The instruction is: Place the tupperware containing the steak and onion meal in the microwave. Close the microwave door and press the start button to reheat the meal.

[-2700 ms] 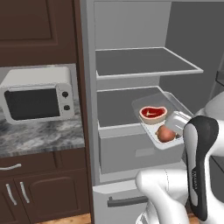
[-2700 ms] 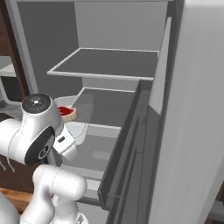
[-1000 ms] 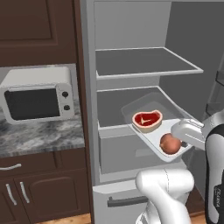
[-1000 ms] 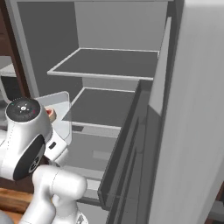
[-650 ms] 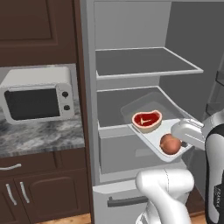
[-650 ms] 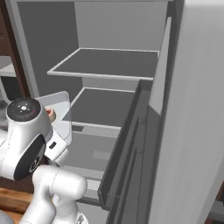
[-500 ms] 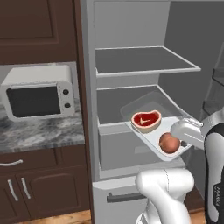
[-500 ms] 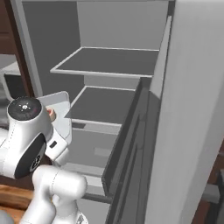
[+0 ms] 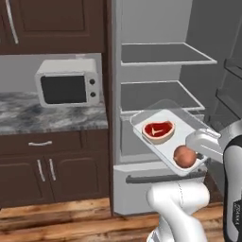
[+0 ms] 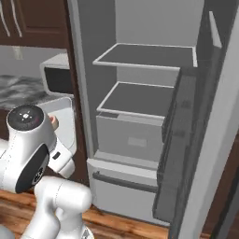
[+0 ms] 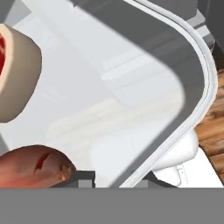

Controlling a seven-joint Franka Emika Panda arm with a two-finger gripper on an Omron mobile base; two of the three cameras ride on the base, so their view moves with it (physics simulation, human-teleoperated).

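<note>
1. Far left of the gripper, on the grey counter point(image 9: 28, 118): small white microwave point(image 9: 68, 88) with two knobs, door shut; brown cabinets point(image 9: 47, 163) under it.
2. Nearer, still left of the gripper: open fridge point(image 9: 156, 28) with two bare shelves point(image 9: 163, 54) and a drawer below.
3. Just left of the gripper, held up in front of the fridge: tupperware point(image 9: 146, 124), tilted, lower at the gripper end.
4. In the tray, at the end away from the gripper: steak point(image 9: 158, 130), red with a pale edge.
5. In the tray, right beside the gripper: onion point(image 9: 185, 156), reddish brown, apart from the steak.
6. Gripper point(image 9: 204, 152) at the tray's right end, pinching the rim; in the hand view one finger tip point(image 11: 81, 178) inside the rim by the onion, the other outside it.
7. Right of the gripper: fridge door point(image 10: 186, 140), swung wide open.
</note>
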